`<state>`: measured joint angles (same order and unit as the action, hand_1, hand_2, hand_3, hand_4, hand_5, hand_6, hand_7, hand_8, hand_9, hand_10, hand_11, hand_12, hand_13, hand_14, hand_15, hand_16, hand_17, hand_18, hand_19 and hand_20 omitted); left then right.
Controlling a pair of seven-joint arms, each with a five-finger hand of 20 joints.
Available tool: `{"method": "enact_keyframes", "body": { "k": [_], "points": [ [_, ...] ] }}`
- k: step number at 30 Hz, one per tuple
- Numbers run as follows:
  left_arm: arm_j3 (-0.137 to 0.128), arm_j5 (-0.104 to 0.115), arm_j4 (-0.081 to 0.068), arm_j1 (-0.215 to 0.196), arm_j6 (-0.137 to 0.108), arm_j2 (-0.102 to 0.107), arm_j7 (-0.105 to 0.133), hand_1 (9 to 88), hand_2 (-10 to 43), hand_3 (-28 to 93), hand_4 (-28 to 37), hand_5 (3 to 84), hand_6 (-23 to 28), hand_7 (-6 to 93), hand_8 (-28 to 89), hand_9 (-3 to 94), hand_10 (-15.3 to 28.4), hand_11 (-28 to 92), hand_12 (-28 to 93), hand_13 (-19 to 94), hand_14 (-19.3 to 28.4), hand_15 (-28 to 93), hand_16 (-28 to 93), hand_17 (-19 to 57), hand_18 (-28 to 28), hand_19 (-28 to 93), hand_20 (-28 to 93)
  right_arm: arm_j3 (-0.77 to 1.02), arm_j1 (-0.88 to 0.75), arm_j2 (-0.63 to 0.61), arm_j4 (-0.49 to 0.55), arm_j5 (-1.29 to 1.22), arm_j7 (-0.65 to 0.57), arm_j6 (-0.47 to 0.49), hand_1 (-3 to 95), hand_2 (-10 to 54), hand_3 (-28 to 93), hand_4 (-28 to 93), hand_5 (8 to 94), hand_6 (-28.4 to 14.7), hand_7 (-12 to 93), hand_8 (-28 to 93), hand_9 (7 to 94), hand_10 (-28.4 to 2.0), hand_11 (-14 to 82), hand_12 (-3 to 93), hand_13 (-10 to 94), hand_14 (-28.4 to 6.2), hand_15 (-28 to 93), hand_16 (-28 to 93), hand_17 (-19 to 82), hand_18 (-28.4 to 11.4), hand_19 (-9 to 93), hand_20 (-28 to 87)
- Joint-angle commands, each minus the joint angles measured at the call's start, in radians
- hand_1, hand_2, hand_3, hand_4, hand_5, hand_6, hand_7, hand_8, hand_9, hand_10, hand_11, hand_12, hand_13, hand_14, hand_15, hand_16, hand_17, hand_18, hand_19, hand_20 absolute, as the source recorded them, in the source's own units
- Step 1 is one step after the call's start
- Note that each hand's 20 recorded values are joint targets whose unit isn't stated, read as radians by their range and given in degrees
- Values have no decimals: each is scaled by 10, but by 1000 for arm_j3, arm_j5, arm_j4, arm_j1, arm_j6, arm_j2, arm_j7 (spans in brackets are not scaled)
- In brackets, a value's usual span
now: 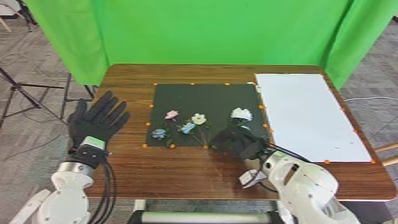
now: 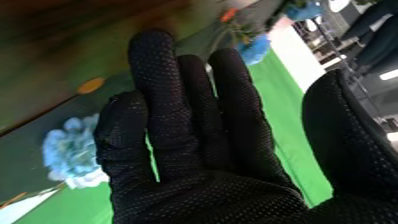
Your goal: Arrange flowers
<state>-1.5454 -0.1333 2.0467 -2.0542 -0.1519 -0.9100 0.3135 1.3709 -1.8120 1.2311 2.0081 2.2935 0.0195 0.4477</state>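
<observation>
Beginning with the green cloth backdrop (image 1: 213,35), we see it at the far side, well behind the work, so we expect no trouble from it. The brown wooden table (image 1: 178,172) bears a white rectangular sheet (image 1: 302,117) on the right and a dark rectangular mat (image 1: 200,95) left of it. The left hand (image 1: 96,121) in black fabric is at the left side, fingers straight and spread; it seems to be waiting.

The right hand (image 1: 234,142) is at the near right part of the mat. Its fingers (image 2: 164,115) are straight and rather close together, the thumb (image 2: 336,135) well apart. A blue ruffled flower (image 2: 69,150) and a white full flower (image 1: 241,114) lie just beside this hand. We judge that closing here could take both, because their heads are so near each other; sweeping sideways could also push the white one away.

On the left part of the mat lie a pink flower (image 1: 171,114), a cream flower (image 1: 198,119) and two small blue flowers (image 1: 187,128). Their thin stems (image 1: 203,134) run close, and if one is pulled quickly, we fear that a neighbour may come along, caught by leaf or stem.
</observation>
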Motion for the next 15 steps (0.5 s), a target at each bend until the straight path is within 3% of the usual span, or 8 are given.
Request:
{"method": "enact_keyframes", "body": {
  "k": [1, 15],
  "points": [
    [0, 4, 4, -11, -3, -2, 5, 236, 162, 705, -283, 388, 73, 154, -86, 321, 132, 216, 118, 240, 144, 381, -75, -59, 143, 373, 99, 7, -18, -16, 19, -12, -60, -7, 163, 147, 777, -252, 590, -44, 130, -117, 570, -125, 88, 110, 620, -139, 534, 236, 351, -216, 855, 424],
    [-1, 17, 2, -12, -6, -5, 13, 236, 162, 706, -283, 387, 71, 157, -85, 319, 128, 216, 118, 239, 142, 379, -75, -58, 141, 370, 98, 32, -25, -30, 32, 3, -102, -9, 167, 151, 768, -242, 642, -36, 137, -110, 634, -137, 99, 127, 646, -141, 546, 251, 366, -217, 875, 417]
  ]
}}
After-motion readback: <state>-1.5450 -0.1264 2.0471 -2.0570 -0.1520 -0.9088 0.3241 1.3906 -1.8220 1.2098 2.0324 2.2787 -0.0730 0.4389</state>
